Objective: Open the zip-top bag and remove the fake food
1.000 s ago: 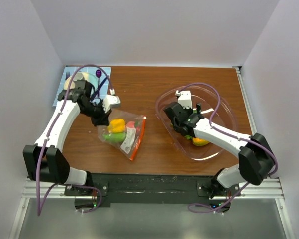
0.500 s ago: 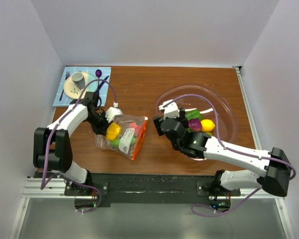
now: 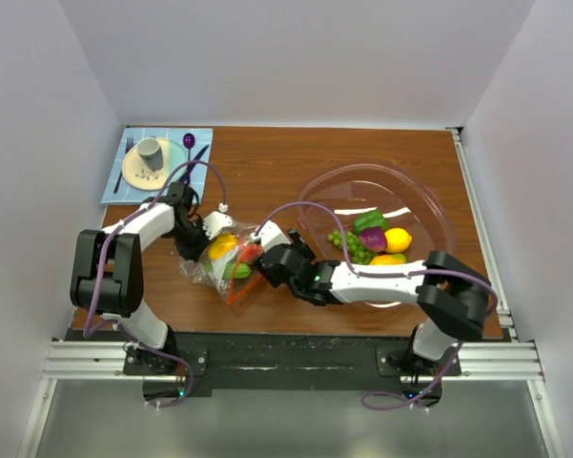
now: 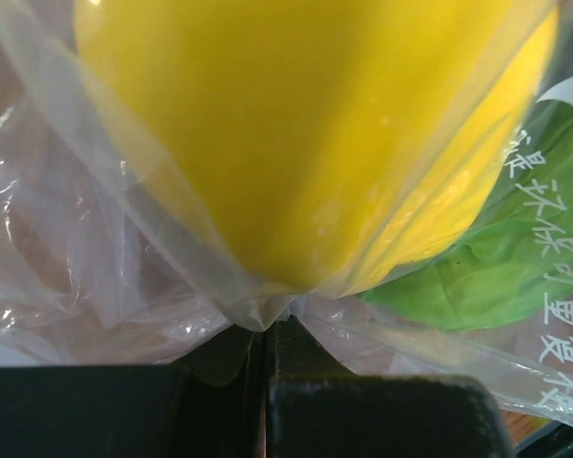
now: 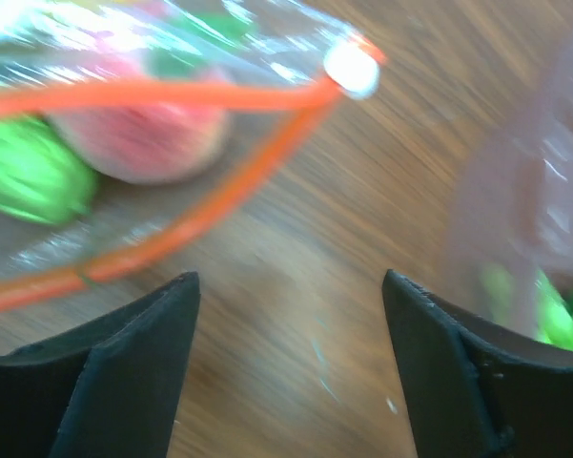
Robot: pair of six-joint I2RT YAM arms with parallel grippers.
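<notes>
The zip-top bag (image 3: 202, 274) lies left of centre on the wooden table, its orange-red zip strip (image 3: 236, 286) facing right. Its mouth gapes open in the right wrist view (image 5: 172, 95). Inside are a yellow pepper (image 3: 221, 246), a green piece (image 3: 238, 271) and a red-pink fruit (image 5: 153, 134). My left gripper (image 3: 197, 248) is shut on the bag's plastic (image 4: 267, 310) just below the yellow pepper (image 4: 296, 124). My right gripper (image 3: 255, 262) is open and empty (image 5: 288, 286) right by the bag's mouth. More fake food (image 3: 381, 240) lies in the bowl.
A large clear pinkish bowl (image 3: 429, 205) stands at the right and holds green grapes, a green pepper, a purple piece, a lemon and an orange piece. A blue mat (image 3: 114, 181) with a plate, grey cup (image 3: 149, 151) and cutlery lies at the back left.
My right arm has swung left from the bowl to the bag's mouth, with its gripper open. The left gripper keeps its hold on the bag, which has shifted slightly.
</notes>
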